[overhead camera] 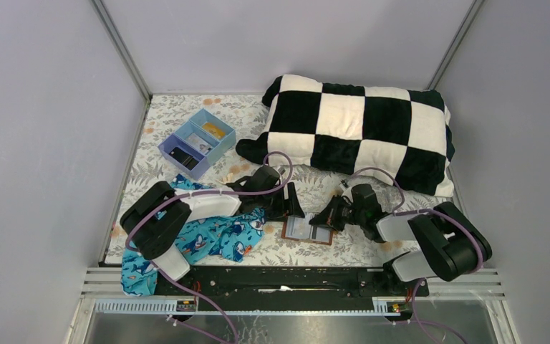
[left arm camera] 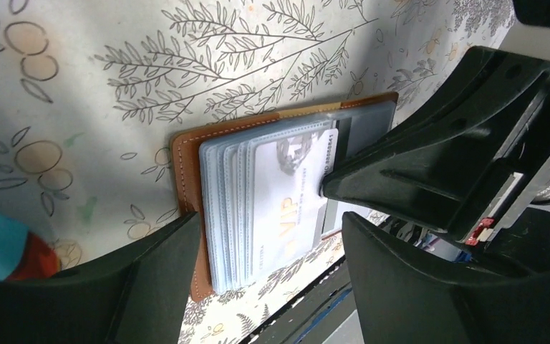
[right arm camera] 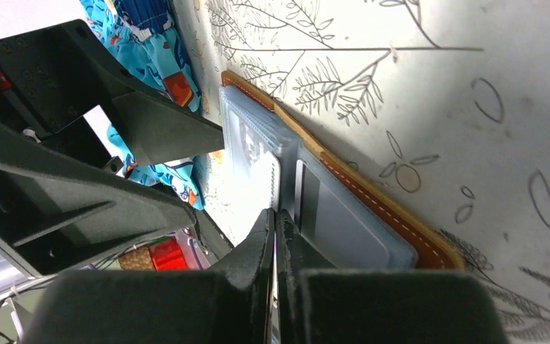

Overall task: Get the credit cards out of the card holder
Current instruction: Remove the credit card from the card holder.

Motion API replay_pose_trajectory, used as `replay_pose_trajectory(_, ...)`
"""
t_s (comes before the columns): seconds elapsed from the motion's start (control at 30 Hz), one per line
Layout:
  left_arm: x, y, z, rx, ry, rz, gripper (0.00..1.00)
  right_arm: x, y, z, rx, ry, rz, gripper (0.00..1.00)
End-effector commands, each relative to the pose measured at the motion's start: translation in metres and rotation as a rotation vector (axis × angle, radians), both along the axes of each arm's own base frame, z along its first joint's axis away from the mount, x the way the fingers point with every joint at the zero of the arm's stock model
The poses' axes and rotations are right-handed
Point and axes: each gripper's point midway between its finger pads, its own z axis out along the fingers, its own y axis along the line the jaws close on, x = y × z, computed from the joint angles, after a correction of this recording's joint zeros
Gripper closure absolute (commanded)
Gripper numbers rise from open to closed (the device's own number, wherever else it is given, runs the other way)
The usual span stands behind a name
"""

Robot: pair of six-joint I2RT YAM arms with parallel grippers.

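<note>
The card holder [overhead camera: 308, 231] lies open and flat on the floral worktop [overhead camera: 358, 247], near its front edge between the two arms, with its brown leather down and its clear sleeves up. A white credit card [left arm camera: 279, 193] with gold "VIP" lettering sits on top of the fanned sleeves on one half. The other half shows a grey window pocket.

The right gripper [right arm camera: 273, 215] has its jaws pressed almost together. Their tips are at the card's edge by the fold, apparently nipping it, and a thin pale strip shows between them. The left gripper [left arm camera: 272, 222] hovers over the sleeve half with its jaws spread wide and holding nothing. I cannot tell whether they touch the leather.

A shark-print cloth [overhead camera: 218, 236] is bunched just left of the holder. A blue divided tray [overhead camera: 177, 165] and a black-and-white chequered pillow [overhead camera: 358, 132] sit farther back.
</note>
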Motion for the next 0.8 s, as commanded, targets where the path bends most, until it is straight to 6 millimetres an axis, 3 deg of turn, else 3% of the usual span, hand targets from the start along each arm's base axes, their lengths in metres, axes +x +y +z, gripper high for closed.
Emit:
replay_pose_trajectory(0.0, 0.004, 0.008, 0.017, 0.01, -0.088, 0.01, 0.23, 0.007, 0.006, 0.004, 0.011, -0.026, 0.06, 1.0)
replay_pose_trajectory(0.13, 0.002, -0.006, 0.036, -0.089, -0.122, -0.023, 0.22, 0.008, 0.007, 0.003, 0.015, -0.025, 0.069, 1.0)
replay_pose_trajectory(0.43, -0.008, -0.031, 0.029, -0.176, -0.075, -0.071, 0.23, 0.008, 0.007, -0.001, 0.023, -0.012, 0.079, 1.0)
replay_pose_trajectory(0.6, -0.004, -0.029, 0.018, -0.133, -0.069, -0.054, 0.23, 0.006, 0.007, -0.002, 0.028, -0.006, 0.085, 1.0)
replay_pose_trajectory(0.77, -0.006, -0.014, -0.005, -0.022, -0.035, -0.03, 0.23, 0.005, 0.006, -0.002, 0.032, -0.003, 0.088, 1.0)
